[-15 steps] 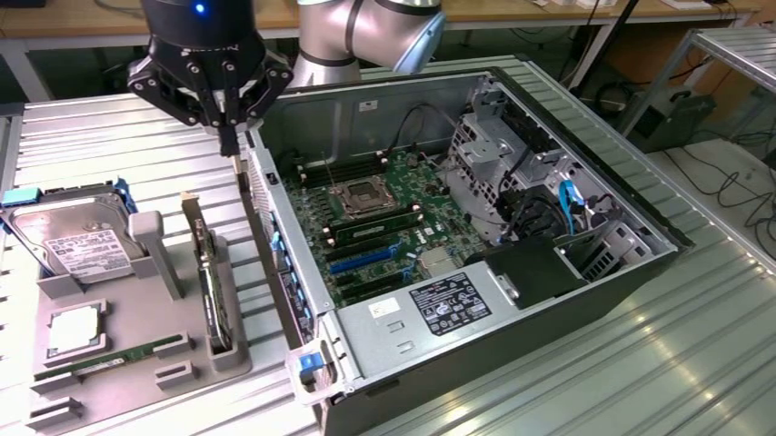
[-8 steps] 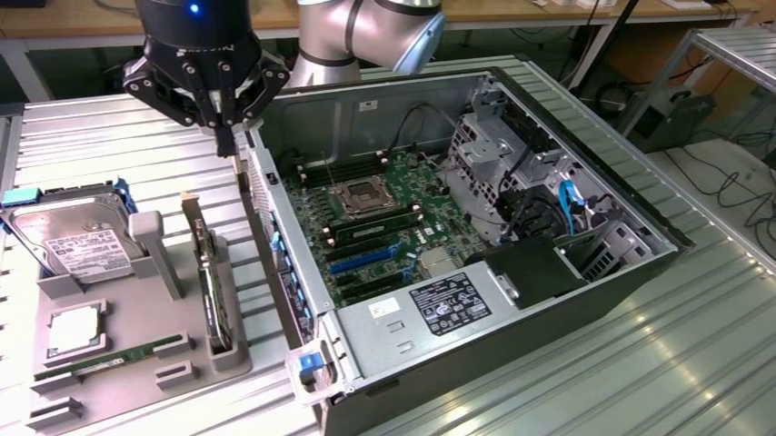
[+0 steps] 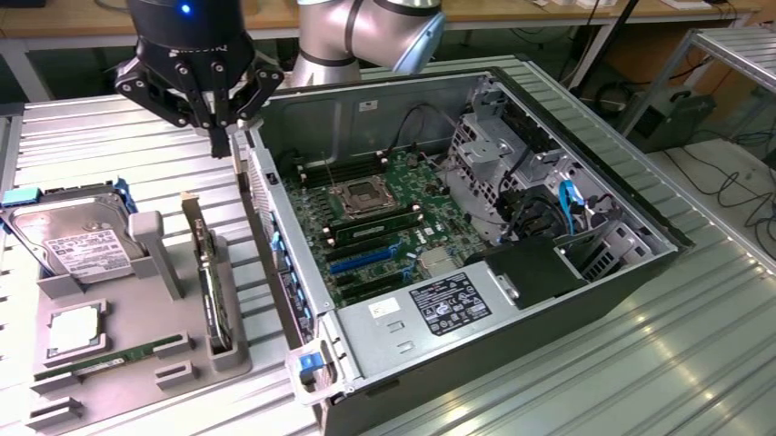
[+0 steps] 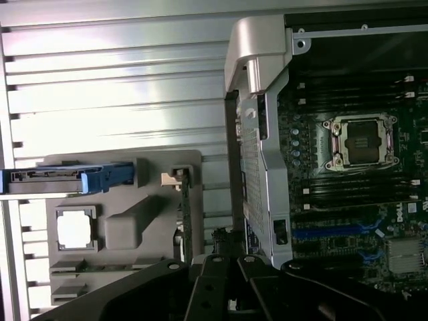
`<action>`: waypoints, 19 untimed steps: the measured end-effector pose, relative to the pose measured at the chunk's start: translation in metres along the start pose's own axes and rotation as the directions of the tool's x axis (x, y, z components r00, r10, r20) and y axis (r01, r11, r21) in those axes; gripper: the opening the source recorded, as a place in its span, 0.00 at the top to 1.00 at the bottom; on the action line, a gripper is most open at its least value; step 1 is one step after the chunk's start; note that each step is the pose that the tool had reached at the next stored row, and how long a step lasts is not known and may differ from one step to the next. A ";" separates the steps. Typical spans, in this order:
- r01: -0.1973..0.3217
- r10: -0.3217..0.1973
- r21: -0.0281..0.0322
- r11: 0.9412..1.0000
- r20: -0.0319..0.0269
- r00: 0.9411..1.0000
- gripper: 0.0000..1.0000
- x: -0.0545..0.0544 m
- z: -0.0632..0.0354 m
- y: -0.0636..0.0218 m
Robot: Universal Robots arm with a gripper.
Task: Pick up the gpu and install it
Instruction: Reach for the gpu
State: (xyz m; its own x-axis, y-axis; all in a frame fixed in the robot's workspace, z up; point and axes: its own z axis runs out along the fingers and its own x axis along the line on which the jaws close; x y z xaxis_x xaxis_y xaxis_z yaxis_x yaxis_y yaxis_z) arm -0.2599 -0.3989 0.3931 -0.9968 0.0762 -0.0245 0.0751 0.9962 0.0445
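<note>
The gpu (image 3: 210, 277) stands on its edge in a slot of the grey holder tray (image 3: 134, 381), at the exterior view's left beside the open computer case (image 3: 606, 272). In the wrist view the gpu (image 4: 186, 217) shows edge-on as a thin dark strip along the tray's (image 4: 134, 221) side. My gripper (image 3: 218, 136) hangs above the table, over the gap between the gpu and the case's side. Its fingers are shut together with nothing between them. The dark fingers (image 4: 214, 287) show in the wrist view, at its bottom edge.
The tray also carries a silver hard drive (image 3: 67, 241) with a blue caddy, a processor chip (image 3: 75, 331) and a green memory stick (image 3: 109, 357). Inside the case lie the motherboard (image 3: 370, 222), its blue slots (image 3: 363, 261) and a drive cage (image 3: 485, 154). A ribbed metal table (image 3: 679, 363) carries everything.
</note>
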 end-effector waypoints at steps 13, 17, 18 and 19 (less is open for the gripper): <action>0.000 0.000 0.000 1.000 0.000 1.000 0.89 0.006 -0.0002 -0.0004; 0.000 0.000 0.000 1.000 0.000 1.000 0.89 0.006 -0.0002 -0.0008; 0.000 0.000 0.000 1.000 0.000 1.000 0.89 0.006 -0.0002 -0.0012; 0.000 0.000 0.000 1.000 0.000 1.000 0.89 0.005 -0.0002 -0.0016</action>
State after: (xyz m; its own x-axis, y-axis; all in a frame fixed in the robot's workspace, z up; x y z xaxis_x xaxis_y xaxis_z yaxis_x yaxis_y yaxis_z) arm -0.2654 -0.4001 0.3932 -0.9968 0.0762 -0.0244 0.0751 0.9962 0.0445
